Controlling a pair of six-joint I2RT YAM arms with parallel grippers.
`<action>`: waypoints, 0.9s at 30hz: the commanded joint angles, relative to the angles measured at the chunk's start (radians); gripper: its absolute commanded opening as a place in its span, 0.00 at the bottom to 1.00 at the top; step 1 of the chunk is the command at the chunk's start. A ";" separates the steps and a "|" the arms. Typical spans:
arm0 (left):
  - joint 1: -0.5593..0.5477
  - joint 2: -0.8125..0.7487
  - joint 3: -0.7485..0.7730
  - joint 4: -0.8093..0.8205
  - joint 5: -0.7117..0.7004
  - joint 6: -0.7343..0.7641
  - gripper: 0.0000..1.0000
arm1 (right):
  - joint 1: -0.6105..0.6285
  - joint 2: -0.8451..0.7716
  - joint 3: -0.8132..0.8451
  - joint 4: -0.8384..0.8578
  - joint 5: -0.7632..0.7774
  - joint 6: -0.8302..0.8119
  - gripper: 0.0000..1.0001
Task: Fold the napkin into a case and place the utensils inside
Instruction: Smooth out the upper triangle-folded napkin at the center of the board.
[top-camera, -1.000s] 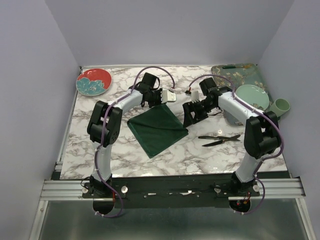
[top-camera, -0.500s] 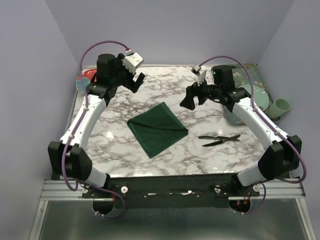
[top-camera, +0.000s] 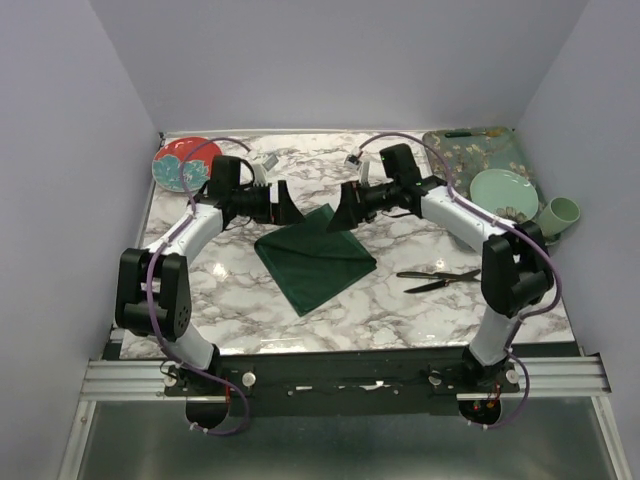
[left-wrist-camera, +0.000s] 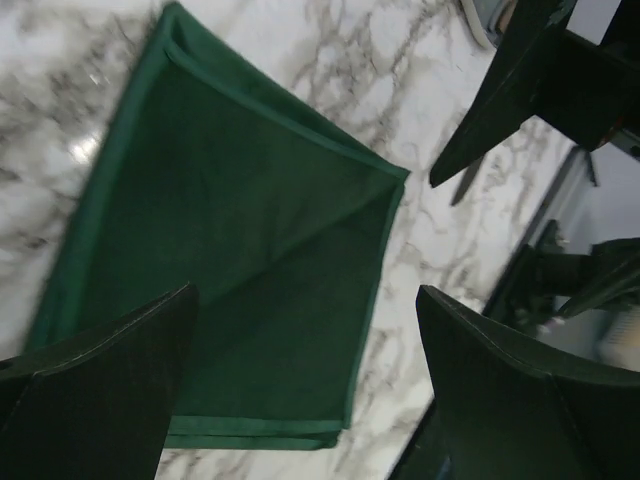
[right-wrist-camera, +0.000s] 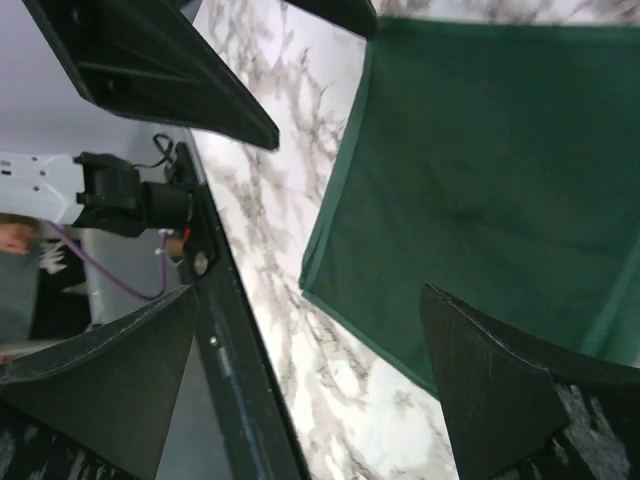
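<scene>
Left fingers (left-wrist-camera: 100, 390) and right fingers (right-wrist-camera: 500, 390), spread apart, flank the napkin (top-camera: 315, 258) at its far corner, probably to pinch it; utensils (top-camera: 440, 279) lie aside.

Left gripper (top-camera: 284, 205) and right gripper (top-camera: 345, 213) point toward each other, near, jaws spread wide.

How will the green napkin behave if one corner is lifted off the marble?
Probably floppy: the napkin lies flat in thin folded layers, so a lifted corner would likely drape and unfold. It looks light; on the glossy marble table a push may slide or bunch it.
</scene>
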 joint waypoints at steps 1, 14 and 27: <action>-0.003 0.043 -0.096 0.133 0.168 -0.246 0.99 | 0.031 0.083 -0.022 0.071 -0.105 0.128 1.00; -0.001 0.224 -0.096 0.166 0.193 -0.283 0.99 | 0.045 0.266 -0.052 0.213 -0.198 0.303 1.00; 0.062 0.376 -0.099 0.203 0.228 -0.274 0.99 | 0.003 0.364 -0.137 0.216 -0.152 0.311 1.00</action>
